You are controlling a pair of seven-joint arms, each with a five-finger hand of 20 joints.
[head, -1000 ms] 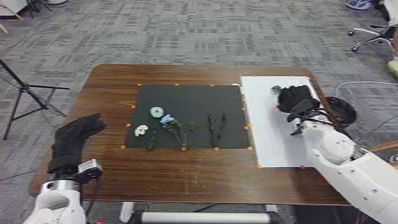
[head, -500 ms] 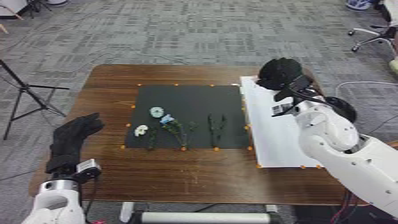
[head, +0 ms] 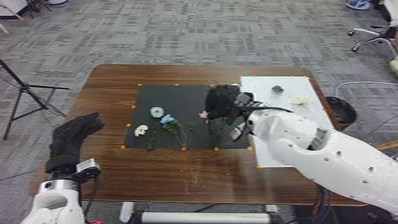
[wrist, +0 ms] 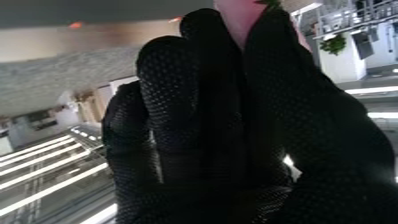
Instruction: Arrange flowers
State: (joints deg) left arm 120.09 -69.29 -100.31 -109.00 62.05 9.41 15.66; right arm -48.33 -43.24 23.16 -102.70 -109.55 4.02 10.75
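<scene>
- Since it looks soft and nearly weightless, the pink flower (head: 203, 115) wants gentle pressure.
- Above the black mat (head: 173, 95), the right hand (head: 220, 101) pinches it.
- Its green part (wrist: 268, 4) seems the sturdier hold.

From my station, I see my right arm (head: 311, 150) in smooth, rounded white shells with small dark dots, a black cable (head: 266, 108) looping at its wrist. My left arm (head: 59, 204) is white too, with a small boxy pale-and-black fitting (head: 88, 167). My right hand (head: 222, 101) and left hand (head: 71, 137) wear black fabric, finely textured on the right.
</scene>
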